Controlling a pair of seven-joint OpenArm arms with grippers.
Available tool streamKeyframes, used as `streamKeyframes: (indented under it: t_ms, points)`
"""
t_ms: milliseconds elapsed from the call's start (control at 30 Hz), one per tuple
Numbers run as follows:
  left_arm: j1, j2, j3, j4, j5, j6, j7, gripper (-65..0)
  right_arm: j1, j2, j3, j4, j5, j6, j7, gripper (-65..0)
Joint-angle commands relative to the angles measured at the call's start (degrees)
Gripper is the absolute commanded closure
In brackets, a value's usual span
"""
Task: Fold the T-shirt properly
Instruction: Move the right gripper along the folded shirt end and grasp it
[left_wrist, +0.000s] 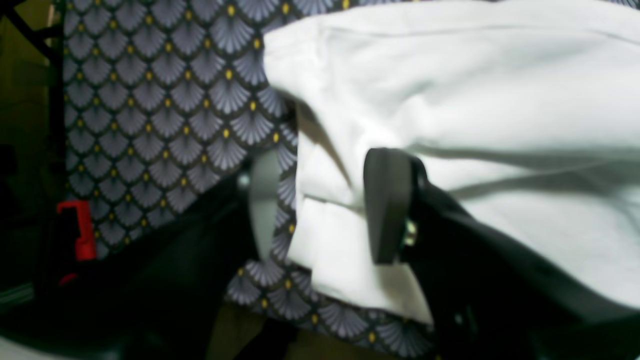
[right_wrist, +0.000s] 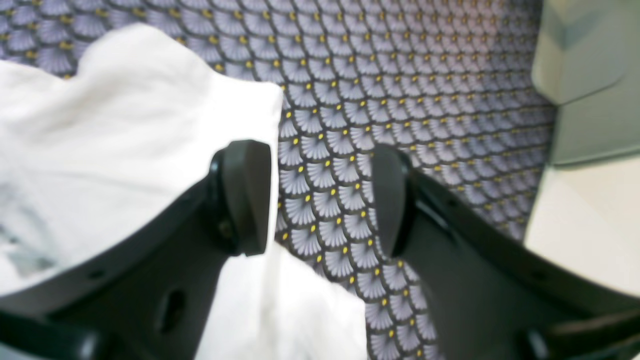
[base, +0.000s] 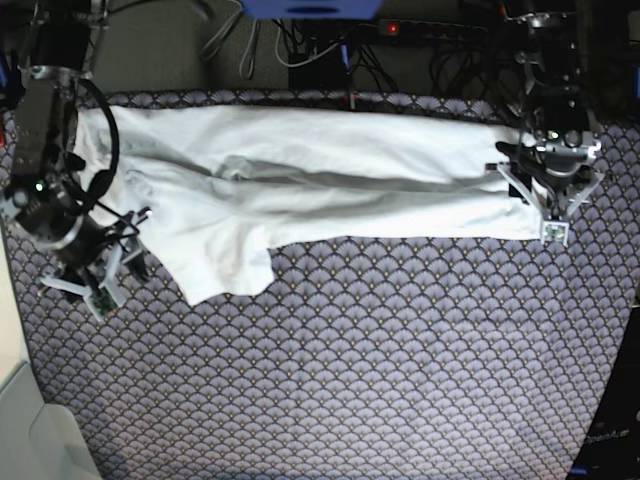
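Note:
The white T-shirt lies folded lengthwise in a long band across the far half of the table, with one flap hanging toward the front at the left. My left gripper is at the shirt's right end. In the left wrist view it stands open with the layered edge of the T-shirt between its fingers. My right gripper is just off the shirt's left end, open over bare tablecloth. Its one finger overlaps the T-shirt.
A tablecloth with a fan pattern covers the table. Cables and a power strip run along the far edge. A red clamp shows at the table's side. A pale box and light floor lie beyond the table's left edge.

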Motion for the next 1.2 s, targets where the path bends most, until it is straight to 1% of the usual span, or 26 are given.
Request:
streamKeyframes:
  t_ms: [0,133,200,300,400,533,700,900,1033,1133,1167]
  points:
    - [0.0,-0.3,-0.1,0.8,0.2,0.1,-0.5,-28.0,2.4,0.6,-1.0,-1.5,0.4,-0.1,0.2,-33.3]
    - [0.4,-1.0,0.0,0.5,0.1,0.1,-0.5,-28.0,7.9,0.1,-4.4,-10.1,0.4,-0.1,-1.2,-33.3]
    - [0.3,-1.1,-0.2,0.5,0.1,0.1,-0.6,-28.0,10.1,-0.9,-6.5,-14.3,0.4,-0.1,-1.1,-33.3]
    - [0.2,-2.4,-0.2,0.4,-0.3,0.1,-1.1,-28.0,14.5,-1.4,-9.3,-21.3,0.3,-0.1,-0.8,-33.3]
    - [-1.5,-2.5,-0.1,-1.4,-0.3,0.1,-1.1,-28.0,19.2,-2.2,-9.8,-28.7,0.3,-0.1,-0.6,-33.3]
    - [-2.4,-2.5,-0.3,-4.3,-0.3,0.1,-1.1,-28.0,22.7,-2.6,-9.9,-35.8,0.3,-0.1,0.0,-33.1]
    - [-2.4,-2.4,-0.5,-4.9,-0.1,0.1,-1.1,-28.0,23.0,-2.5,-10.0,-39.2,0.3,-0.1,3.9,-33.2]
    - [-2.0,-2.5,-0.6,-4.8,0.0,0.1,-1.1,-28.0,22.0,-2.6,-10.0,-41.2,0.3,-0.1,5.9,-33.2]
    - [-2.0,-2.5,-0.6,-4.8,0.1,0.1,-1.1,-28.0,20.0,-2.7,-10.0,-41.2,0.3,-0.1,8.2,-33.1]
    - [-2.5,-2.5,-0.6,-5.0,0.1,0.1,-1.1,-28.0,18.8,-2.7,-10.0,-41.2,0.3,-0.1,9.1,-32.7]
    - [-2.5,-2.5,-0.5,-5.0,0.1,0.1,-1.1,-28.0,18.3,-2.7,-10.0,-41.2,0.3,-0.1,9.3,-31.6]
